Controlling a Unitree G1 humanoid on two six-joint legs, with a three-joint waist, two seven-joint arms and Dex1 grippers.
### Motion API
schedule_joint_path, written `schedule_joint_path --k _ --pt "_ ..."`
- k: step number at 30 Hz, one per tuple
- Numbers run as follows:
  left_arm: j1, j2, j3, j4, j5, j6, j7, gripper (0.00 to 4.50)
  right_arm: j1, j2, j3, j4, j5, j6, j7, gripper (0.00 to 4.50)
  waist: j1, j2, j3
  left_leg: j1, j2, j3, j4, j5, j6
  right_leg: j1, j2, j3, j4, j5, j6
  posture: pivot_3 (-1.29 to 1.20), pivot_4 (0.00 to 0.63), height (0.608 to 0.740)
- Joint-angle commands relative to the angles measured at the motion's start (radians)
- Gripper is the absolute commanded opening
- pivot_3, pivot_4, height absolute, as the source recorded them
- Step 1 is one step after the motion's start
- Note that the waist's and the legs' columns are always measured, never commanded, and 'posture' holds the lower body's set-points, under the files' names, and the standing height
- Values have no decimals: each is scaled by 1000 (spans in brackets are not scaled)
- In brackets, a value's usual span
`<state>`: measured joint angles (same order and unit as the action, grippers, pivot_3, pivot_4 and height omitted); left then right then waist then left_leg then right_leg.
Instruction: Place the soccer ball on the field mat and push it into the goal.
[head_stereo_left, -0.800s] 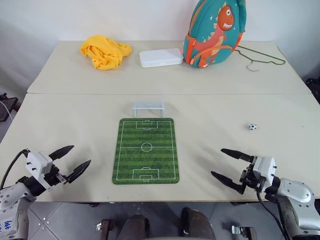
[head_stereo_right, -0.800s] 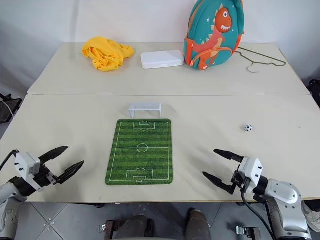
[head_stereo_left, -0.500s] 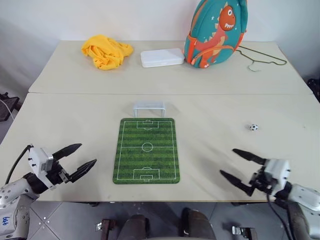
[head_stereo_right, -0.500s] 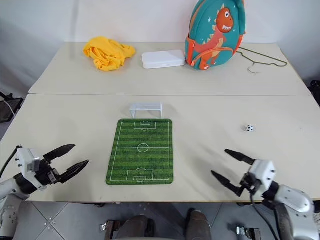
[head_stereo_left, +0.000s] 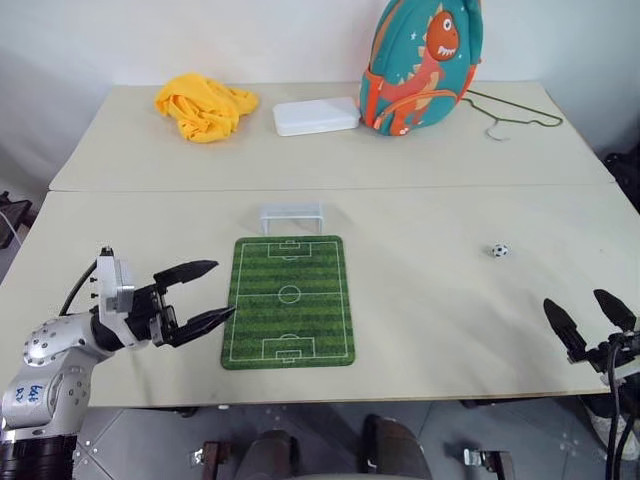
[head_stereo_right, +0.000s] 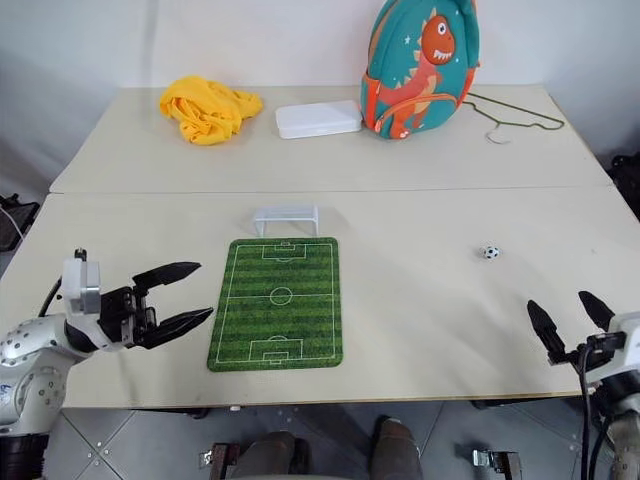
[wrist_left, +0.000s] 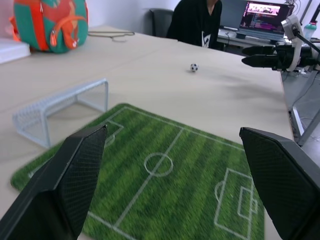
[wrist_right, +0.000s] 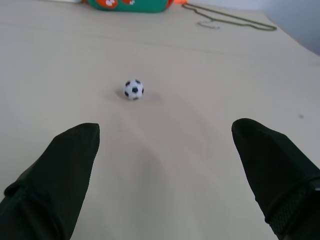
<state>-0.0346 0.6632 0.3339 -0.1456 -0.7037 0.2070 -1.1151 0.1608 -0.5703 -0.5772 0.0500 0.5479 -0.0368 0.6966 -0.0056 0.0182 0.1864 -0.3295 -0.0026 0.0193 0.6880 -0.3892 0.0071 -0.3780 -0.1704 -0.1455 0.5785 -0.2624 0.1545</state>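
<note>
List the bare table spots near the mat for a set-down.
Free: between field mat and soccer ball; left of the mat beyond the left gripper. Crowded: far edge with yellow cloth, white box, backpack, hanger.

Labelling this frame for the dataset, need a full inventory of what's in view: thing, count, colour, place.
soccer ball: 1, white with black patches, bare table, right of the mat, ahead of the right gripper
field mat: 1, green striped with white lines, near centre of the table
goal: 1, whitish translucent, just beyond the mat's far end
table: 1, cream, seam across the middle
yellow cloth: 1, crumpled, far left
white box: 1, flat, far centre
dinosaur backpack: 1, teal and orange, upright, far right
hanger: 1, thin wire, right of the backpack
person: 1, dark top, seated beyond the table
left gripper: black, open, beside the mat's left edge
right gripper: black, open, near right table edge
</note>
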Motion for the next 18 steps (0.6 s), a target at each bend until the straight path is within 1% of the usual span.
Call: schedule_joint_path --k 1,4,7,11,15,16,17,18 --pt "-1 -5 13 -24 -21 5 2 4500 -86 -49 24 -39 -20 88 -68 4477 1 0 0 1 0 1 0 0 0 0 0 1 1 0 0 0 150 740" --pt "2 -20 -2 -28 -29 20 1 4500 -241 -91 91 15 -46 206 -115 4477 2 1 0 1 0 1 1 0 0 -1 0 2 2 0 0 0 150 740" --pt "4 -32 -21 -41 -42 48 -11 4500 -362 -111 163 102 -96 269 -127 4477 2 0 0 0 0 3 3 0 0 -5 0 5 5 0 0 0 150 740" --pt "-11 -40 -36 -40 -38 49 -21 4500 -462 -115 231 206 -157 331 -145 4477 14 0 0 -9 0 4 5 0 0 -14 0 5 8 0 -1 0 150 740" --pt "-24 -47 -44 -27 -28 43 -23 4500 -515 -104 264 278 -200 318 -158 4477 13 0 0 -10 0 6 5 0 0 -14 0 7 8 0 0 0 150 740" --pt "-25 -48 -45 -24 -26 40 -25 4500 -525 -100 270 295 -212 308 -164 4064 11 0 0 -10 0 7 5 0 0 -15 0 7 8 0 0 0 150 740" --pt "-26 -49 -46 -21 -24 38 -28 4500 -534 -93 271 310 -216 304 -165 3908 6 0 0 -10 0 7 5 0 0 -15 0 8 8 0 0 0 150 740" --pt "-28 -51 -46 -18 -22 35 -30 4500 -542 -88 273 323 -220 298 -165 3547 4 0 0 -9 0 7 5 0 0 -15 1 8 8 0 0 0 150 740"
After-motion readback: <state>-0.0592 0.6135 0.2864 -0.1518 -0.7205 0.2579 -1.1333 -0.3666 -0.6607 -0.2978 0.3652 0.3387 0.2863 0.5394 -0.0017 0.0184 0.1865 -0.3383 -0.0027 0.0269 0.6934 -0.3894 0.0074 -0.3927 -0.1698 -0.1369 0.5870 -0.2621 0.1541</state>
